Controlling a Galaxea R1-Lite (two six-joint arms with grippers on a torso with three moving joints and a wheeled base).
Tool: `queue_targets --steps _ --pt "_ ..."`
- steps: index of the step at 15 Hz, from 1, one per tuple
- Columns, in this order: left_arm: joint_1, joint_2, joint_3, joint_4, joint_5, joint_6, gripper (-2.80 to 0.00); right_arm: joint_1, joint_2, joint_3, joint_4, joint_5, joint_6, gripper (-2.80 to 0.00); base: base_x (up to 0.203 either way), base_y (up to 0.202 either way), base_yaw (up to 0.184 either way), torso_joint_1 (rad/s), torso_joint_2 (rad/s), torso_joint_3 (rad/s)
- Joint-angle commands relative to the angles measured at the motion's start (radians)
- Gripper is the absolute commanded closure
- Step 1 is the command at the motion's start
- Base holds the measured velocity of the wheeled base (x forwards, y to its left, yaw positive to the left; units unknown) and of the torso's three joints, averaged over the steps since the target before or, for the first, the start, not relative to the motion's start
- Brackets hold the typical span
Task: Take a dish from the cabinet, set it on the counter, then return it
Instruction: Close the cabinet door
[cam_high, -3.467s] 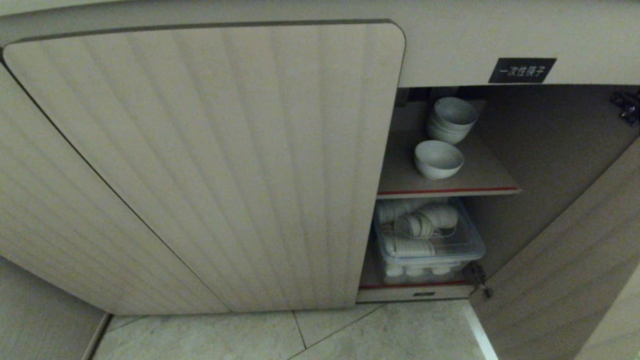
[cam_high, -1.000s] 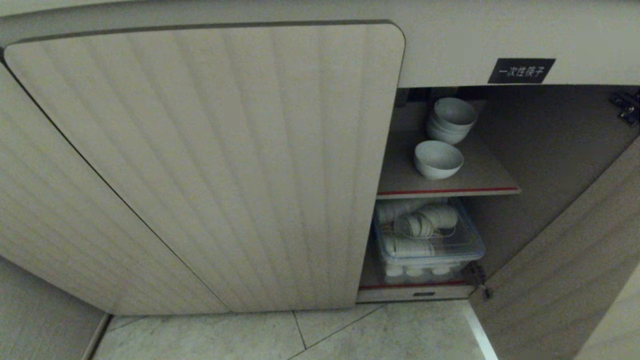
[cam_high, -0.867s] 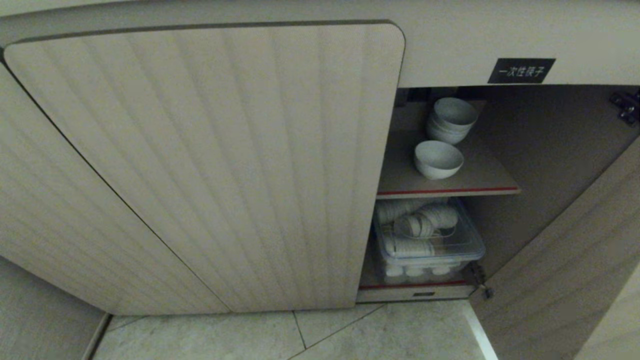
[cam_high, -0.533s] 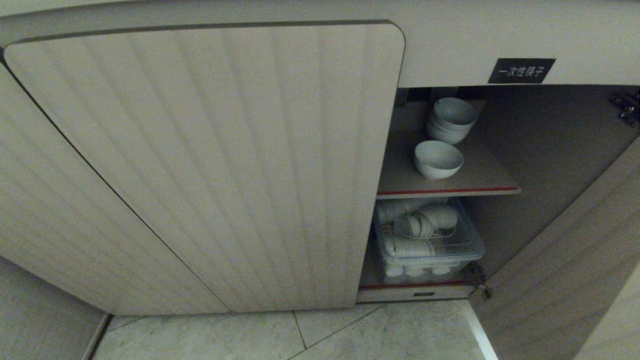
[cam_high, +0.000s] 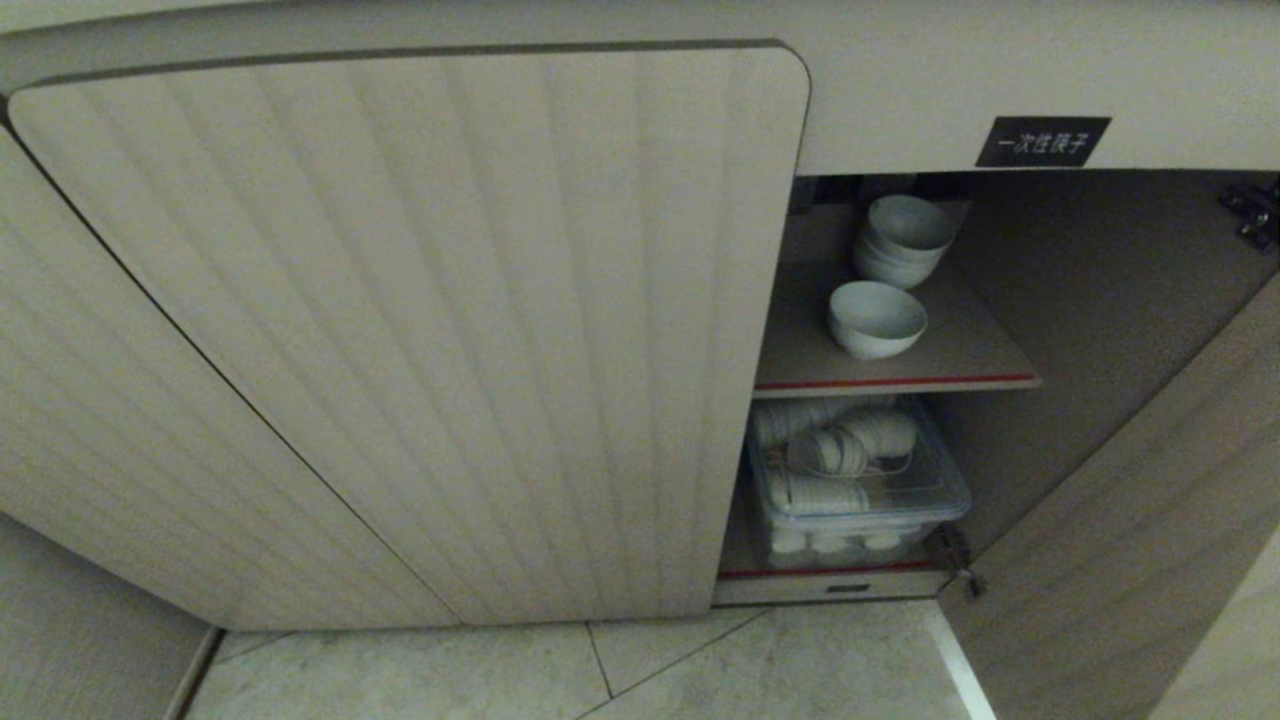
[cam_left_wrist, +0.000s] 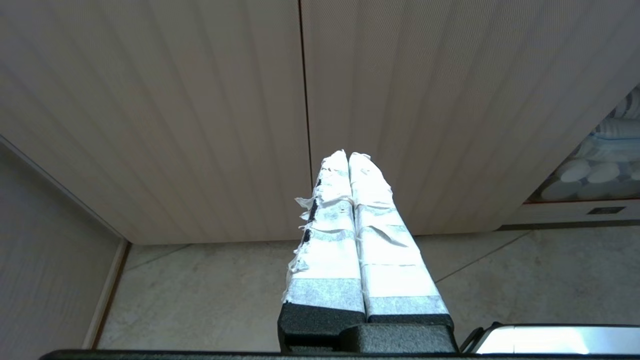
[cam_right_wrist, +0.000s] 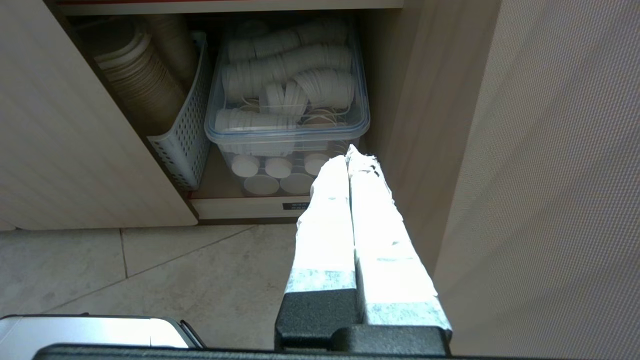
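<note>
Right now I see the dish (cam_high: 877, 318) sitting alone on the cabinet's (cam_high: 420, 330) red-edged upper shelf (cam_high: 960, 350), just in front of a stack of bowls (cam_high: 903, 240). Below, a clear lidded tub (cam_right_wrist: 287, 100) holds white lids and small cups; a perforated basket (cam_right_wrist: 182, 120) beside it holds brown paper cups. Left gripper (cam_left_wrist: 348, 156) and right gripper (cam_right_wrist: 348, 152) hang low, each pressed together, empty

No change observed: the small white round ceramic bowl (cam_high: 877, 318) remains on the red-edged shelf (cam_high: 900, 381), as earlier.
</note>
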Motion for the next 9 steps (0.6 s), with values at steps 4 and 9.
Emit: queue_targets --steps 4,9 --pt "0.0 0.0 0.0 -0.001 0.0 -0.002 0.0 0.0 0.001 0.0 -0.001 -0.001 0.001 0.0 0.0 0.0 0.0 0.0 0.0 0.0" --pt "0.0 0.0 0.0 0.0 0.0 -0.002 0.0 0.0 0.001 0.0 -0.004 0.0 0.002 0.0 0.0 0.0 0.0 0.0 0.0 0.0"
